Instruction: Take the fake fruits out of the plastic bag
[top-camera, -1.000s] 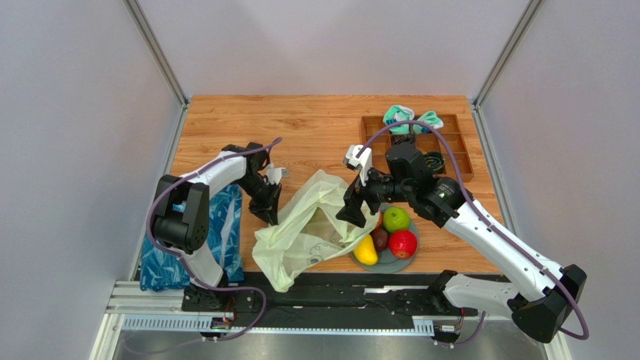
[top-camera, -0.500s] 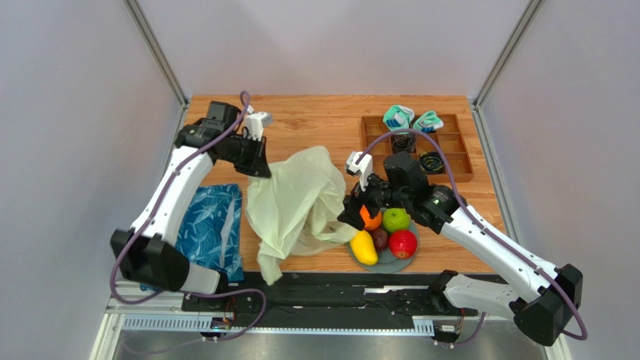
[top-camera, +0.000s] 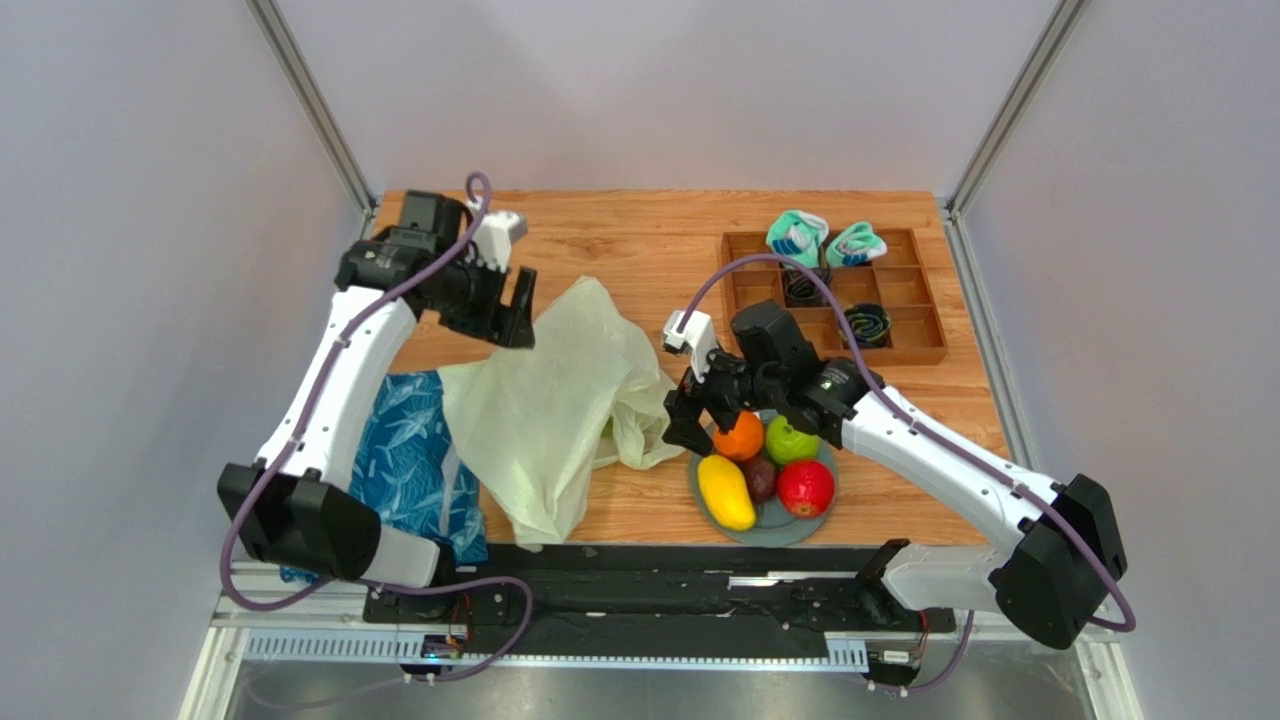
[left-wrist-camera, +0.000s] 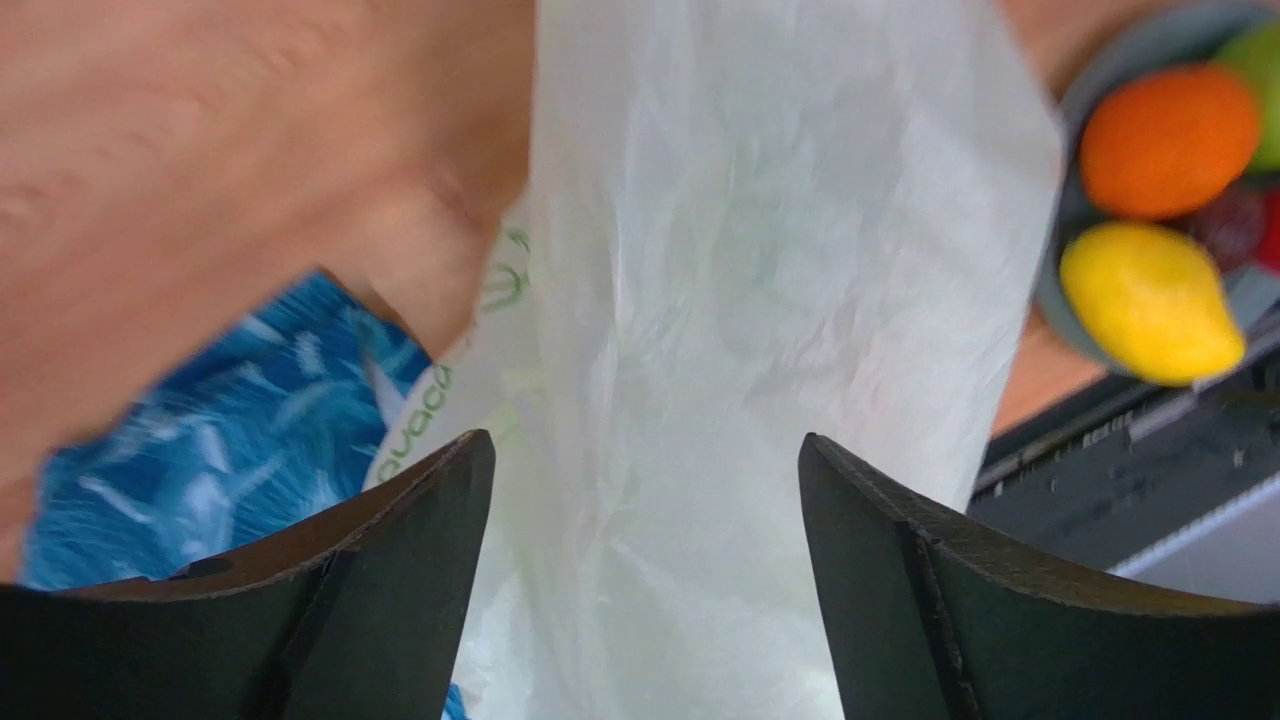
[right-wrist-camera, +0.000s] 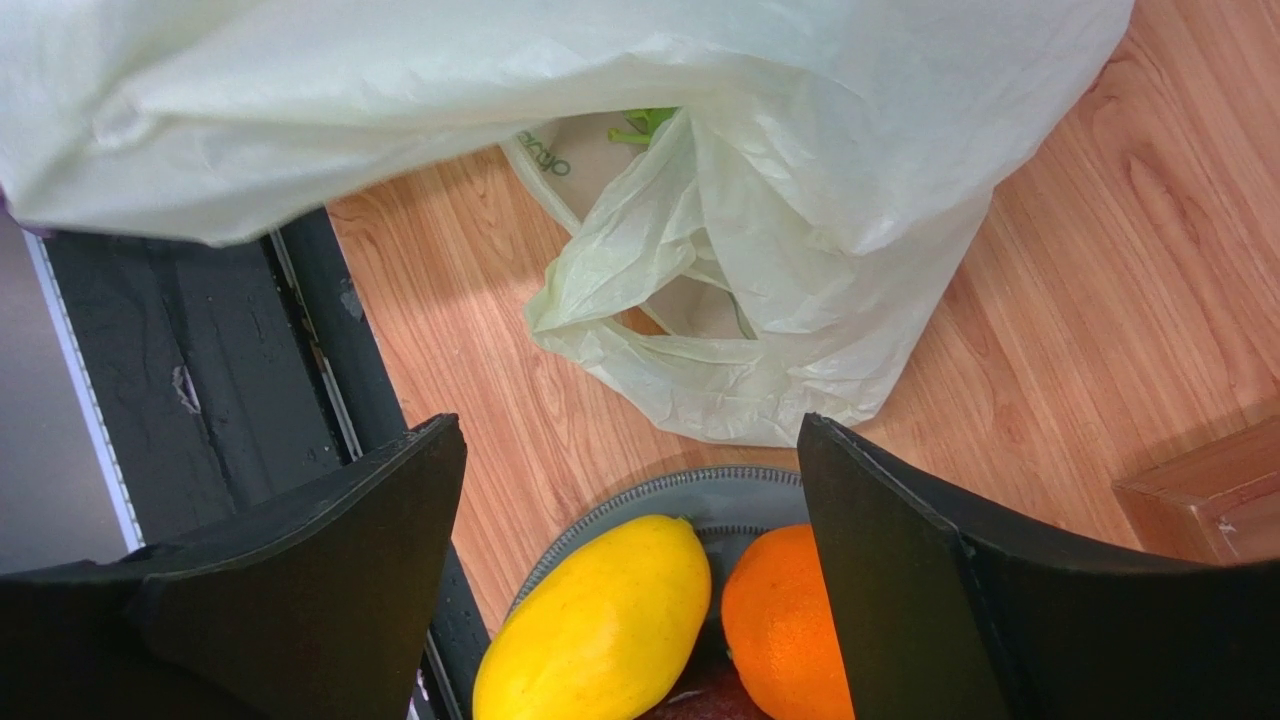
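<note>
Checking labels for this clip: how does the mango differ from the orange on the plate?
The mango is yellow and elongated; the orange is round and orange-coloured. The mango lies at the near edge of the grey plate, the orange farther back. Both rest on it.

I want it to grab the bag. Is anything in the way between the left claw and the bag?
Nothing visible is in the way. The left claw is open right by the top of the bag, with no other thing between them.

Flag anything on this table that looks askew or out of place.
Only the plastic bag: it lies crumpled in a heap, its left side overlapping the blue bag. The fake fruits sit tidily on the plate.
</note>
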